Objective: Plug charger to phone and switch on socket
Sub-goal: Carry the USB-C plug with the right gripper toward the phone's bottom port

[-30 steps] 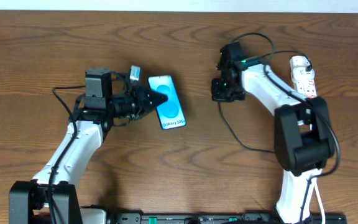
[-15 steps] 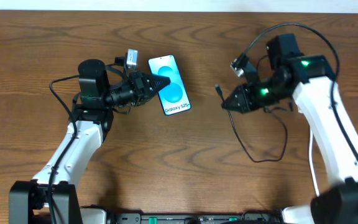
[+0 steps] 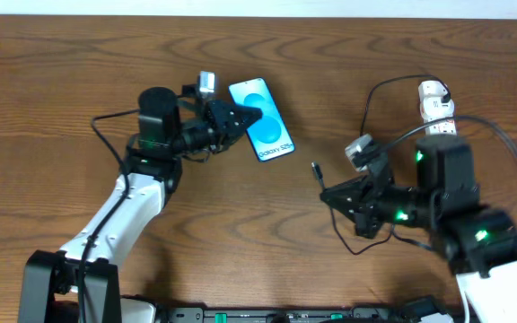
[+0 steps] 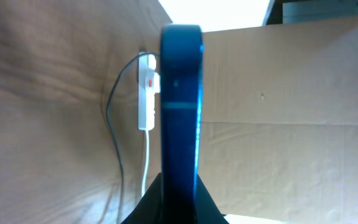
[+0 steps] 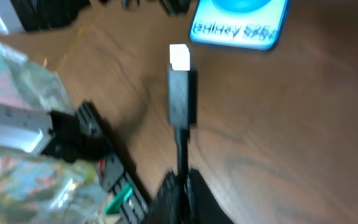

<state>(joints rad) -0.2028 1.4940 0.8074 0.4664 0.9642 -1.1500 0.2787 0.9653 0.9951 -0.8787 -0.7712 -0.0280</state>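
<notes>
The phone (image 3: pixel 272 135), blue screen up and tilted, is held at its left edge by my left gripper (image 3: pixel 256 115), which is shut on it. In the left wrist view the phone (image 4: pixel 180 106) shows edge-on between the fingers. My right gripper (image 3: pixel 328 190) is shut on the charger cable just behind its black plug (image 3: pixel 315 169), right of and below the phone. From the right wrist, the plug (image 5: pixel 182 93) with its pale tip points toward the phone's bottom edge (image 5: pixel 241 25), with a gap between them. The white socket (image 3: pixel 436 103) lies at the far right.
The charger's thin black cable loops over the table (image 3: pixel 79 81) below my right arm and up toward the socket (image 4: pixel 146 93). A cardboard wall (image 4: pixel 278 124) stands to the right of the table. A black rail with green parts (image 5: pixel 110 180) runs along the front edge.
My left gripper has carried the phone to the right and a little back. My right arm has swung from the back down to the front right with the cable, uncovering the socket.
</notes>
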